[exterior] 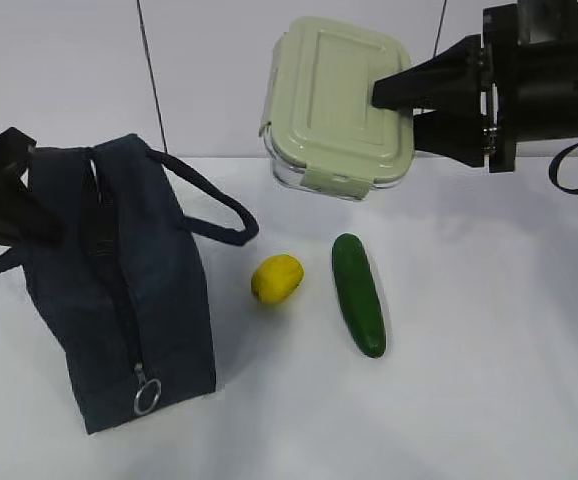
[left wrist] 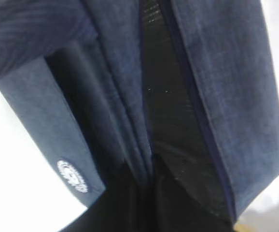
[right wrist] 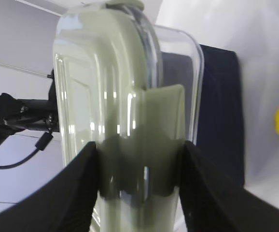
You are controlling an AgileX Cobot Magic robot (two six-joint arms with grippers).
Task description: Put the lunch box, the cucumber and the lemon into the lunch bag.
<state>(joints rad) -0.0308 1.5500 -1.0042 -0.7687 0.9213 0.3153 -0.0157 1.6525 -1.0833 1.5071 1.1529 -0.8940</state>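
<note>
My right arm reaches in level from the right, above the bench (exterior: 489,400), well right of the lunch bag (exterior: 119,290). My right pincer (exterior: 409,105) clamps the lunch box (exterior: 334,100), tilted, in the air. My left pincer is closed at the bag's far end. The cucumber (exterior: 358,293) and lemon (exterior: 276,278) lie right of the bag.

Bare tabletop (exterior: 489,380) lies open at 4 o'clock; the lemon (exterior: 277,278) and cucumber (exterior: 358,293) crowd the centre, the lunch bag (exterior: 119,290) blocks 9 o'clock.

Sage-lidded lunch box (exterior: 334,100), yellow lemon (exterior: 276,278)
</note>
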